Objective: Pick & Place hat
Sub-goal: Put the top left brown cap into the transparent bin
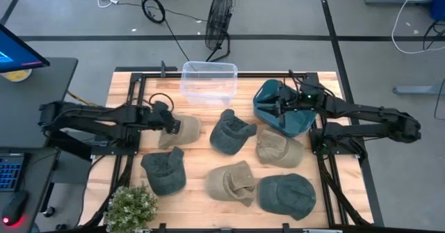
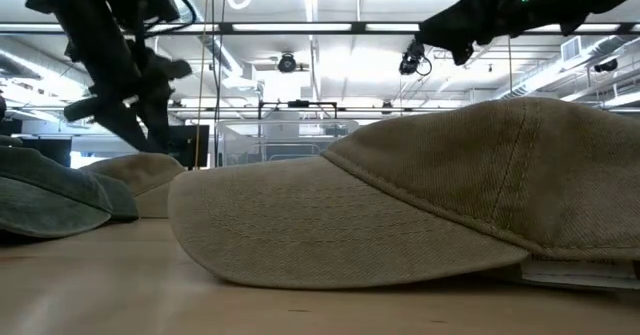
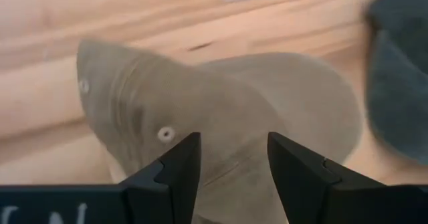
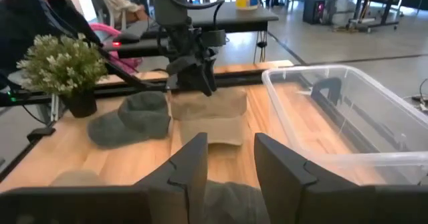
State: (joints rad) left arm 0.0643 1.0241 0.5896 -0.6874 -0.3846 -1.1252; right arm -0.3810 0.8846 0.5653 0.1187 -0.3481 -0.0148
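Several caps lie on the wooden table. My left gripper (image 1: pixel 170 126) (image 3: pixel 234 164) is open and points down over the crown of a tan hat (image 1: pixel 185 130) (image 3: pixel 234 97) at the table's left. This hat rests flat on the wood, and I see no touch. My right gripper (image 1: pixel 277 106) (image 4: pixel 231 160) is open and raised above a dark teal bin (image 1: pixel 290 119) at the far right of the table. Grey-green cloth (image 4: pixel 227 200) shows low between its fingers. In the low view it hangs high (image 2: pixel 440 40).
A clear plastic bin (image 1: pixel 208 82) (image 4: pixel 341 117) stands at the far edge. Dark hats (image 1: pixel 233 132) (image 1: pixel 163 172) (image 1: pixel 286 195) and tan hats (image 1: pixel 278 149) (image 1: pixel 233 182) lie across the middle and near side. A potted plant (image 1: pixel 131 206) sits at the near left corner.
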